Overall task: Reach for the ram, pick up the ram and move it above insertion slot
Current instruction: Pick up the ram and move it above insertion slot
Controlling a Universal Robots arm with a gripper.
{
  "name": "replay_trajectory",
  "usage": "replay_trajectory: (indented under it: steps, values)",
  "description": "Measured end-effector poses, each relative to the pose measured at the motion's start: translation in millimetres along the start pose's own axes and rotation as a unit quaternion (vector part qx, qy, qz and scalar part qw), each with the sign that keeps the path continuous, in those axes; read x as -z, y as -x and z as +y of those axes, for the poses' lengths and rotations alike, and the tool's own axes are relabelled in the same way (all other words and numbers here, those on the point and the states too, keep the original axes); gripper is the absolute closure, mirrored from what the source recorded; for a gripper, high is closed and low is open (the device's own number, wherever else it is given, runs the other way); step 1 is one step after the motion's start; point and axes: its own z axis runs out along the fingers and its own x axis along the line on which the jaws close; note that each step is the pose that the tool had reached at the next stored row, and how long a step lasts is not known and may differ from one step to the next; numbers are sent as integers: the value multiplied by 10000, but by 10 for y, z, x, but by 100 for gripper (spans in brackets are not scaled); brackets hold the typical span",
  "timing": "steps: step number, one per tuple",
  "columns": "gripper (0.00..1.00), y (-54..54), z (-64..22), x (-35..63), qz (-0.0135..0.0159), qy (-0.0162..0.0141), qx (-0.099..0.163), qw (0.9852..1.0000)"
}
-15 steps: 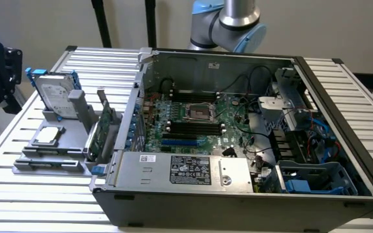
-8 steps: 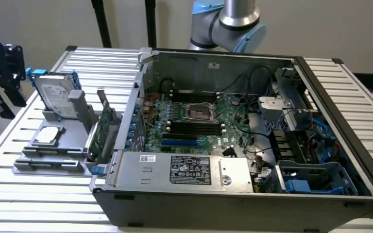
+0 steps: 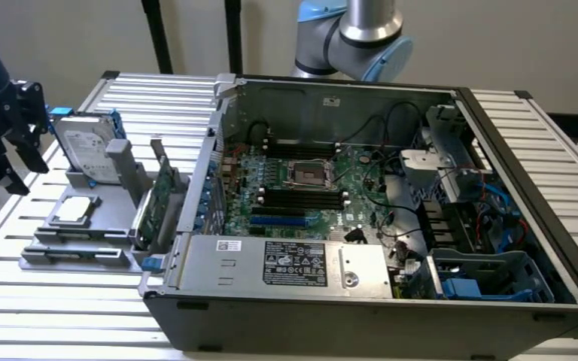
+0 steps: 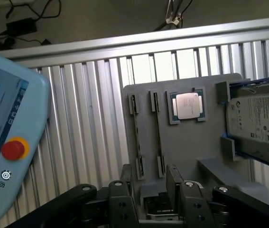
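Note:
My gripper [image 3: 13, 167] hangs at the exterior view's left, above the slatted table and beside the grey parts holder [image 3: 98, 226]. In the wrist view its two black fingers [image 4: 123, 194] stand apart with nothing between them, and the gripper [image 4: 148, 192] is over the holder's near edge. Two long narrow slots [image 4: 136, 137] run along the holder [image 4: 186, 142]. A thin dark strip lies in each, and I cannot tell whether either is the ram. The motherboard's memory slots [image 3: 299, 197] lie inside the open computer case [image 3: 369, 293].
On the holder sit a silver hard drive with blue rails [image 3: 86, 147], a processor chip [image 3: 74, 211] and an upright green expansion card [image 3: 163, 201]. A teach pendant with a red button [image 4: 13, 148] is close to the wrist camera. The case's metal wall [image 3: 204, 188] rises next to the holder.

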Motion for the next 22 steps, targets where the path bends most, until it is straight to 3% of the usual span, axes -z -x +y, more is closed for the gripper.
replay_trajectory:
  steps: [22]
  values:
    - [58, -1, -8, -401, 0, 0, 0, 10000]
